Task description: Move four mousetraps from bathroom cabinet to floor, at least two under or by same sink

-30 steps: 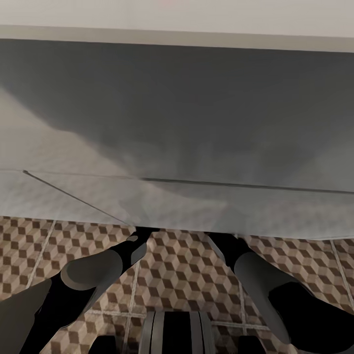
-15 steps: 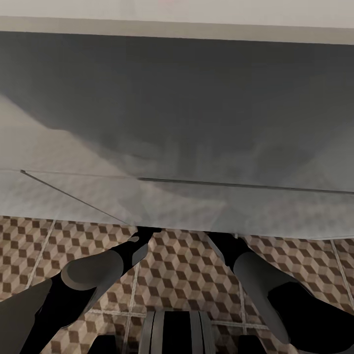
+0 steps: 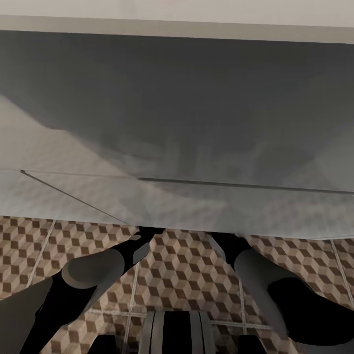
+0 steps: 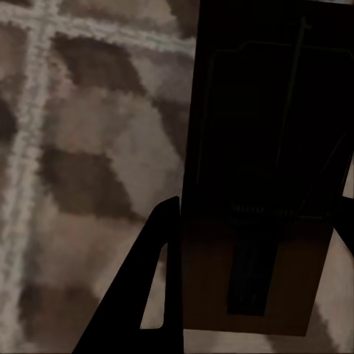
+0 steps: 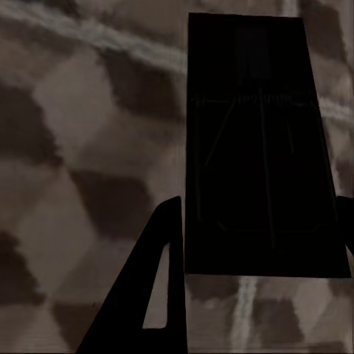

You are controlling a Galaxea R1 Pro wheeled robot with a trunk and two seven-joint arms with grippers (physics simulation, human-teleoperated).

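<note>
shadow is lying across the wide white sink (image 3: 177,123), whose underside is hanging over both arms and hiding their grippers. left gripper (image 4: 251,236) is pinching one mousetrap (image 4: 258,206) just above the bathroom floor (image 4: 81,147); right gripper (image 5: 258,236) is pinching another mousetrap (image 5: 258,147) likewise. open tile is spreading beside each.

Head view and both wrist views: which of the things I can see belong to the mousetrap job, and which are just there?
Job:
- mousetrap in the left pincer, held between the fingers
- mousetrap in the right pincer, likewise held
- bathroom floor, the cube-pattern tiles
- sink, the wide pale body overhanging both arms, if that is what it is

Just there:
- robot's own base at the bottom edge
</note>
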